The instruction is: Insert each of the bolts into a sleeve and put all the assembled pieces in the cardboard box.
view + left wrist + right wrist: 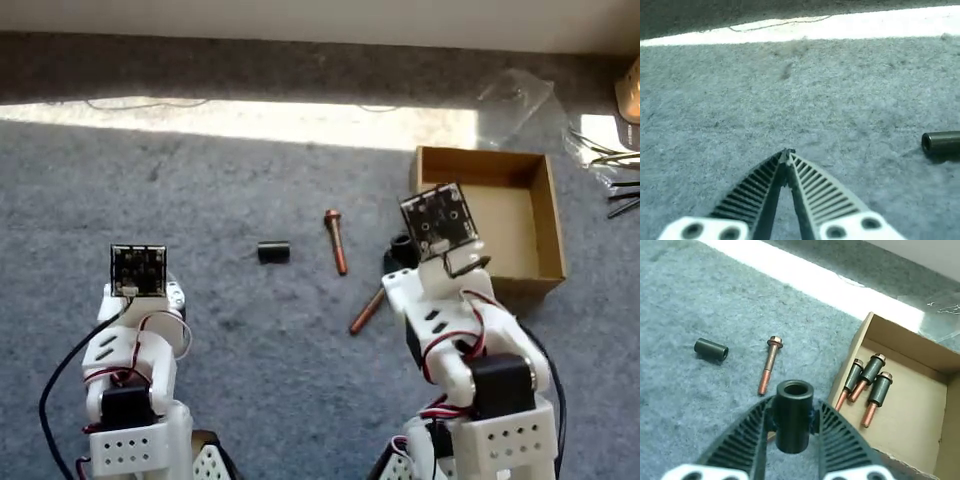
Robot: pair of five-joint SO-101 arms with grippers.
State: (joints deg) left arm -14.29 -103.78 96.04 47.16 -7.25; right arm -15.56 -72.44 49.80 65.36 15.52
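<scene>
Right claw (794, 407): clamped on a black sleeve (795, 427), beside the cardboard box (548, 215).
Left claw (787, 156): closed, empty, near the loose sleeve (941, 142).
Bolts: first bolt (335, 242) and second bolt (367, 311) lie on the carpeted worktop (250, 350).
Slip risk: the sleeve may twist when a bolt pushes in (it is pinched only at the sides).
Knock risk: the second bolt lies close under the right arm.

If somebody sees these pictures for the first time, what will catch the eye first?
First comes the black sleeve, held upright in the right gripper, which is shut on it beside the cardboard box. Next come the three assembled pieces lying inside that box. On the grey carpet nearby lie a loose bolt and a second sleeve.
</scene>
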